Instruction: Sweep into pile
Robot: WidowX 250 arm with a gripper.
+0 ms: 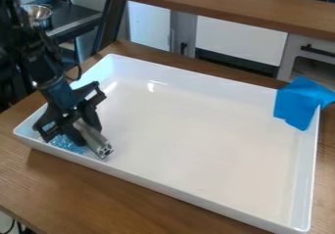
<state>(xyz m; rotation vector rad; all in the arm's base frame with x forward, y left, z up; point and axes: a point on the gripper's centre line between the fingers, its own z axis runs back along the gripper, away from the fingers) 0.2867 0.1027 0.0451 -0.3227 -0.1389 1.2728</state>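
The small blue bits (65, 143) lie in a patch at the left corner of the white tray (196, 130), against its near wall. Just beside them, a grey bar (97, 140) slants down to the right, its lower end low over the tray floor. The claw (83, 128) is closed around the bar, parted only by the bar's thickness. At the tray's far right corner, a blue cloth (301, 103) drapes over the rim. The tray sits on the wooden tabletop (78, 184).
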